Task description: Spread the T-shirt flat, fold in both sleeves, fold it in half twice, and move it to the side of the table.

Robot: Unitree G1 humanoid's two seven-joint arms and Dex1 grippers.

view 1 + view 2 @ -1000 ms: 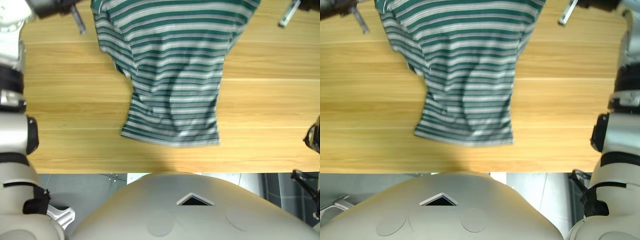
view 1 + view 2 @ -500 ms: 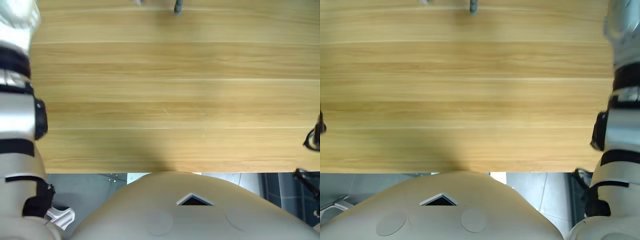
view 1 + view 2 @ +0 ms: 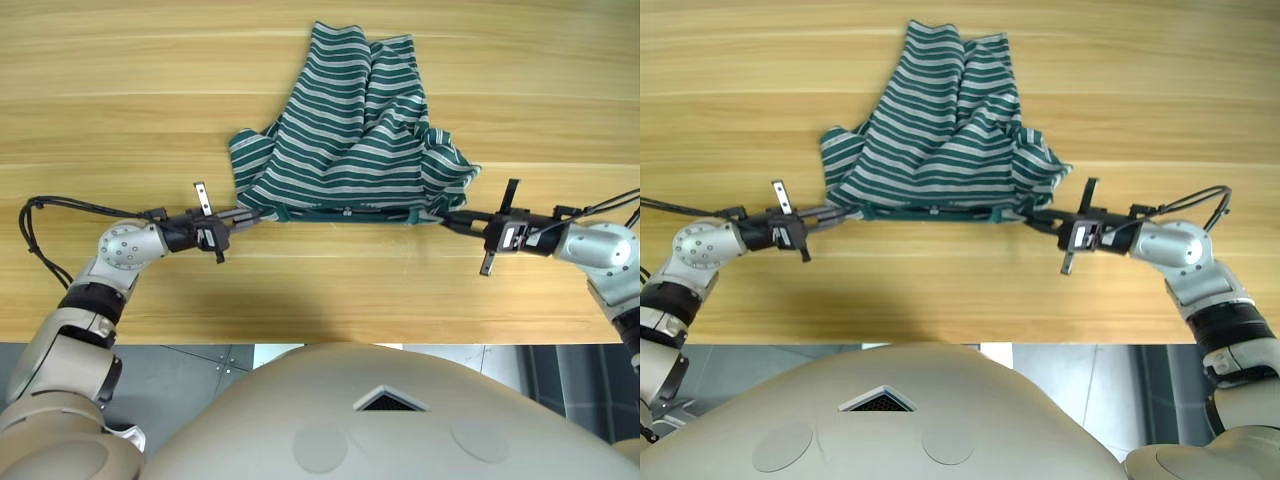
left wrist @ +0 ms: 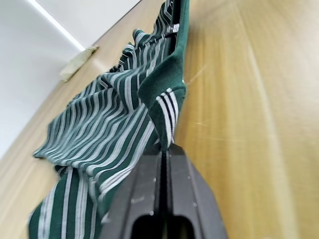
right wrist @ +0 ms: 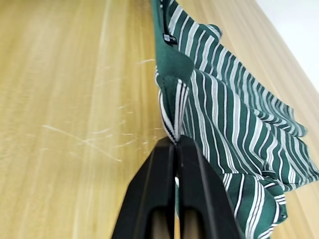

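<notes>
The T-shirt [image 3: 355,130], green with pale stripes, lies crumpled on the wooden tabletop [image 3: 120,100], roughly in the middle and towards the far side. It is wide at my end and narrows as it runs away from me, with deep folds down its length. It's not flat at all! Bunched cloth bulges out on both near corners.

My left gripper [image 3: 243,213] is low over the wood at the near left corner and clamped tight on the cloth, pinching a striped fold right at the edge. My right gripper [image 3: 447,217] is at the near right corner doing the same, closed hard on a fold of stripes. Both arms reach in from the sides, almost level with the tabletop.

Between the two grippers runs the plain dark green band [image 3: 300,213] of the shirt's near edge, pulled into a fairly straight line along the wood. A small label [image 5: 169,38] sits on that band, about halfway along.
</notes>
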